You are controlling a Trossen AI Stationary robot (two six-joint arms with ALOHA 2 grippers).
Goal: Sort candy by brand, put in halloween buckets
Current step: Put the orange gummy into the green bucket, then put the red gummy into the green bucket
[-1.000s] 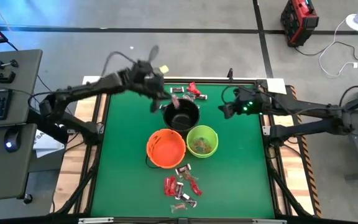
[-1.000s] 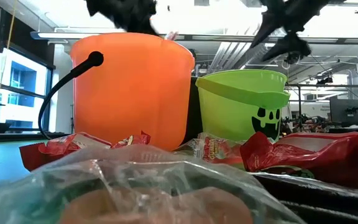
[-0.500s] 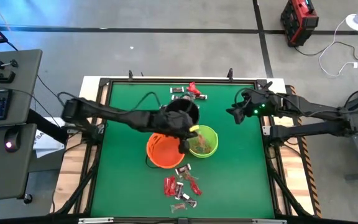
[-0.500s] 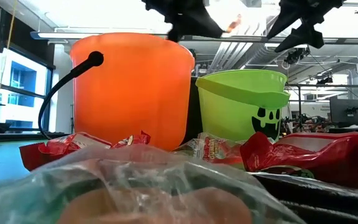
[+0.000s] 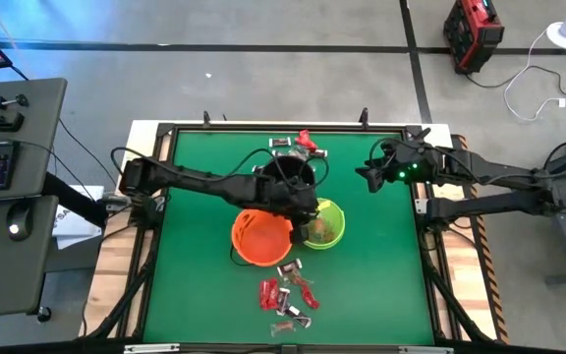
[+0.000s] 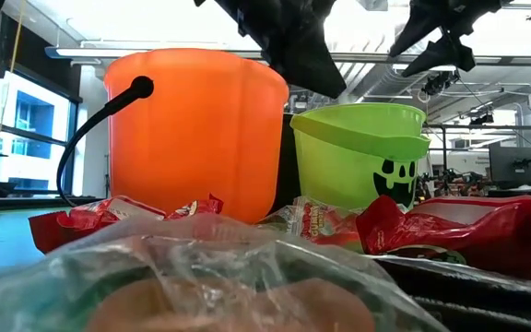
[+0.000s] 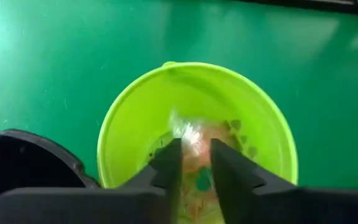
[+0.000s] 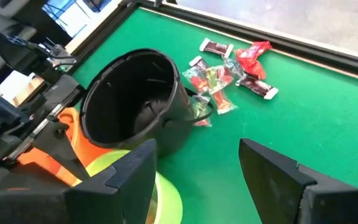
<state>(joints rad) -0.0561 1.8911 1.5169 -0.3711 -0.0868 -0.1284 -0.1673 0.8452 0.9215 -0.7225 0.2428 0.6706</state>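
Note:
Three halloween buckets stand mid-table: black (image 8: 132,93), orange (image 5: 258,236) and lime green (image 5: 322,224). My left gripper (image 7: 196,155) hangs over the green bucket (image 7: 197,124), pointing slantwise down, a gap between its fingers. A pale wrapped candy (image 7: 188,134) shows blurred just past the fingertips, above other candy on the bucket's floor. My right gripper (image 8: 197,168) stands open and bare above the table's right side, facing the black bucket. Loose candy lies at the far edge (image 5: 298,146) and the near edge (image 5: 288,293). My left gripper stands over the pale candy (image 7: 191,140), which shows blurred in the gap at the fingertips; whether the fingers touch it I cannot tell.
The buckets stand close together, the black one partly under my left arm (image 5: 214,185). Bare green table (image 5: 381,265) lies to the right and left of them. In the low view, red-wrapped candy (image 6: 459,226) lies close in front of the orange and green buckets.
My left gripper has swung from above the table's far side, beside the black bucket, toward the near edge and right, and has come down over the green bucket. Most of that travel came early; lately it has shifted only a little.

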